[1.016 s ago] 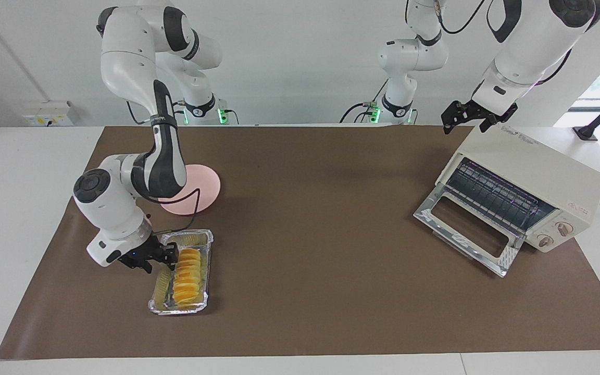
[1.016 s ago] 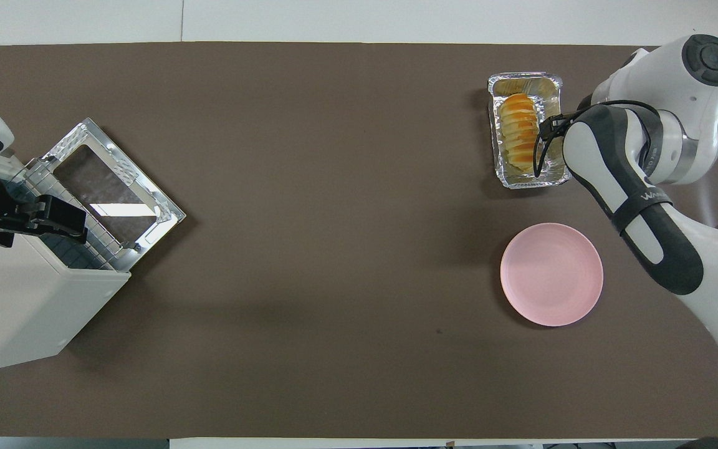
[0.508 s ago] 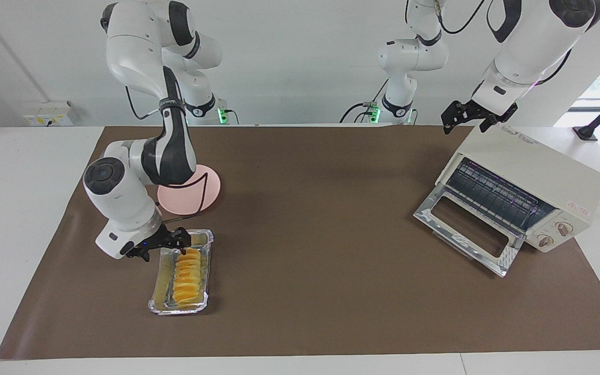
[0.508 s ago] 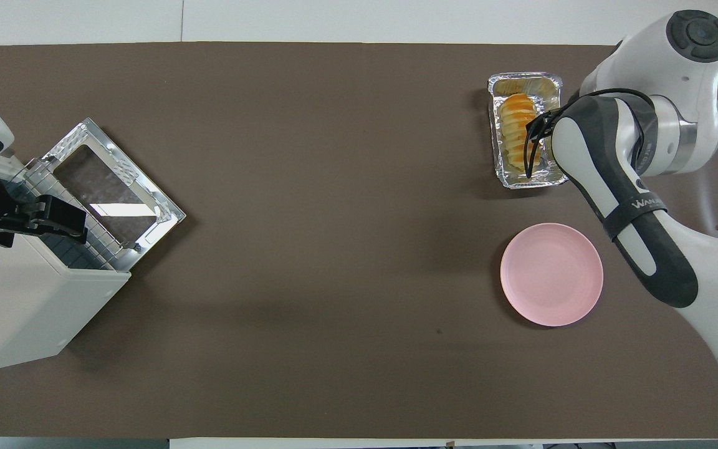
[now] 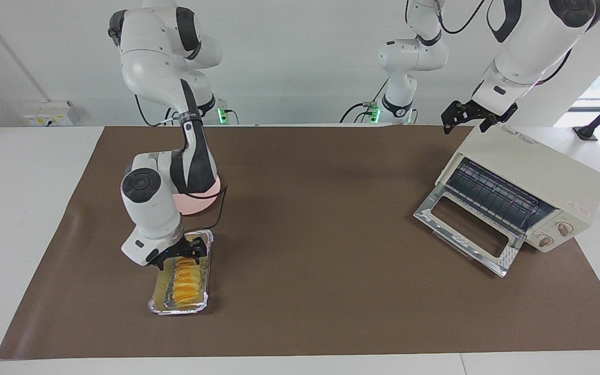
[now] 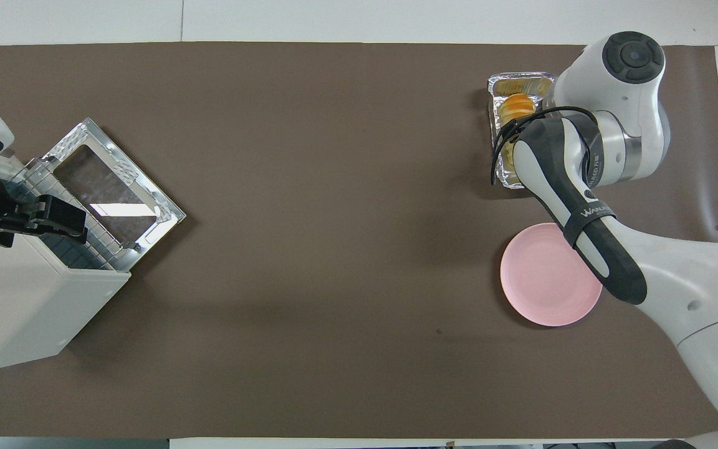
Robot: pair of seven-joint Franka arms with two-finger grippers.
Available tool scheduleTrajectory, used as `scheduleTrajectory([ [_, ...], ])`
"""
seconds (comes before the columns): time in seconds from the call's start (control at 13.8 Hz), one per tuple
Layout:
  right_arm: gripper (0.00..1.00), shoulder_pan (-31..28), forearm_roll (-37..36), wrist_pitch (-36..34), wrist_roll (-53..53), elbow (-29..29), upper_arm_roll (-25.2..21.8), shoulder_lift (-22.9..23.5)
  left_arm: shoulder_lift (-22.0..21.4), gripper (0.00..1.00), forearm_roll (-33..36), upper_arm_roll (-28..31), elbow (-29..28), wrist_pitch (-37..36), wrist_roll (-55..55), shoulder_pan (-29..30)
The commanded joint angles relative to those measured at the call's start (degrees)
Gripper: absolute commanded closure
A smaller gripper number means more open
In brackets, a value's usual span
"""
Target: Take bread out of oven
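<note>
- the bread, a small golden-orange ridged loaf, lies in a rectangular silver foil tray on the brown mat toward the right arm's end of the table, well apart from the oven.
- the right gripper hangs just over the end of the tray nearer the robots, fingers spread wide and holding nothing; in the overhead view the arm covers most of the tray.
- a round pink plate sits nearer the robots than the tray, partly hidden by the right arm.
- the cream-white oven stands at the left arm's end, its glass door dropped open and dark wire rack bare.
- the left gripper waits above the oven's top, fingers wide apart and empty.
</note>
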Motion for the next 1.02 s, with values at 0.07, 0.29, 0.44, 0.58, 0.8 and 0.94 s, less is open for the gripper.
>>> scheduleTrajectory([
  [0.07,0.0,-0.1,-1.13,2.95,2.0,-0.48,0.15,1.1,-1.33,0.0,-0.99,-0.12,-1.34,0.8,0.63,0.59],
  [0.29,0.0,-0.53,-0.26,3.48,2.88,-0.04,0.32,1.28,-1.33,0.0,-0.99,-0.12,-1.34,0.8,0.71,0.59],
  [0.44,0.11,-0.71,-0.08,4.98,3.06,-0.21,0.41,1.37,-1.33,0.0,-0.99,-0.12,-1.34,0.8,0.63,0.59],
  [0.58,0.18,-0.8,3.23,6.29,4.46,-0.3,0.41,1.46,-1.33,0.0,-0.99,-0.12,-1.34,0.8,0.63,0.67],
  [0.8,0.18,-0.71,6.69,7.0,4.12,-0.91,0.41,1.46,-1.33,0.0,-0.99,-0.12,-1.34,0.8,0.63,0.59],
  [0.94,0.23,-0.62,6.51,10.41,3.76,-3.8,0.32,1.29,-1.33,0.0,-0.99,-0.12,-1.34,0.8,0.63,0.67],
])
